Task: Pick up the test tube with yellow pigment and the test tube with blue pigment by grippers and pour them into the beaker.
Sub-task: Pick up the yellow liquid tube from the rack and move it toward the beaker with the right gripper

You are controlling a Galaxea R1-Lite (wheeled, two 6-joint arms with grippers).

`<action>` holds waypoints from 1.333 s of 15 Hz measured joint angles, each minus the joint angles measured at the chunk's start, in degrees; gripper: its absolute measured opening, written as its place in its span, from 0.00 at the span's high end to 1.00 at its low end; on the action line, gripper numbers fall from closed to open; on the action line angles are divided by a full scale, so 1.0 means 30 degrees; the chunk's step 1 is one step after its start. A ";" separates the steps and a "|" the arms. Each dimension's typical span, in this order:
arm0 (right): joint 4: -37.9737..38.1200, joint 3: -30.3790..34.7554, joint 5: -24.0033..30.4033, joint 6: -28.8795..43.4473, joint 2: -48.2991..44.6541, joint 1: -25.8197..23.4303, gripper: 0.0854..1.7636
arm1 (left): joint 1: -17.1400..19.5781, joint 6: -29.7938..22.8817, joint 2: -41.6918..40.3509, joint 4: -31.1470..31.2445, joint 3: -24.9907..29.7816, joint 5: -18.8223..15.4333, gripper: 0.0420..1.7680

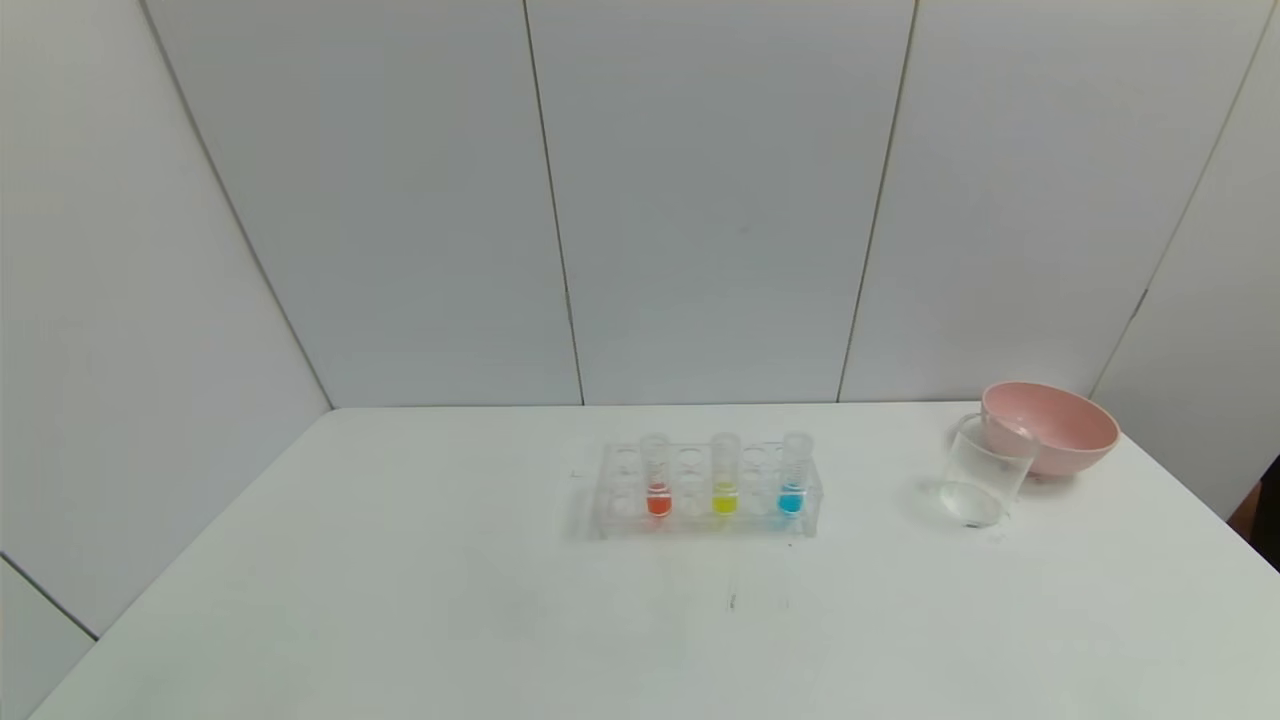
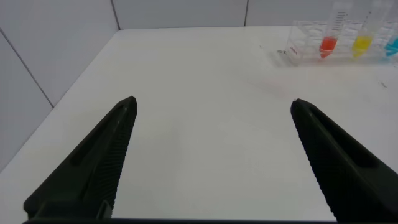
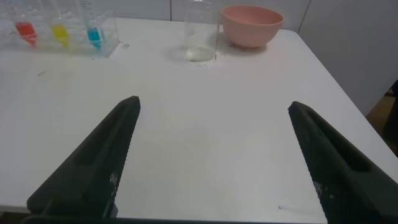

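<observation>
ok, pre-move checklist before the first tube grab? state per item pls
1. Yellow tube upright in rack: ok.
2. Blue tube upright in rack, rightmost of the three: ok.
3. Beaker upright on the table, to the right of the rack, just in front of the pink bowl: ok. Touching the bowl or not: cannot tell.
4. Left gripper open, empty, over bare table short of the rack: ok.
5. Right gripper open, empty, short of the beaker: ok.
6. Orange-red tube stands left of yellow; do not target it: ok.
</observation>
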 joint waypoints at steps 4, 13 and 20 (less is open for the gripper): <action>-0.0024 -0.1422 0.0073 0.0049 0.0484 0.0008 0.03 | 0.0000 0.0008 0.0000 0.0000 0.0000 0.0000 0.00; -0.6229 -0.3730 0.0049 0.0955 1.0565 0.0110 0.03 | 0.0000 0.0000 0.0000 0.0000 0.0000 0.0000 0.00; -1.3072 -0.4884 -0.1699 0.1256 2.0891 0.2137 0.03 | 0.0000 0.0000 0.0000 0.0000 0.0000 0.0000 0.00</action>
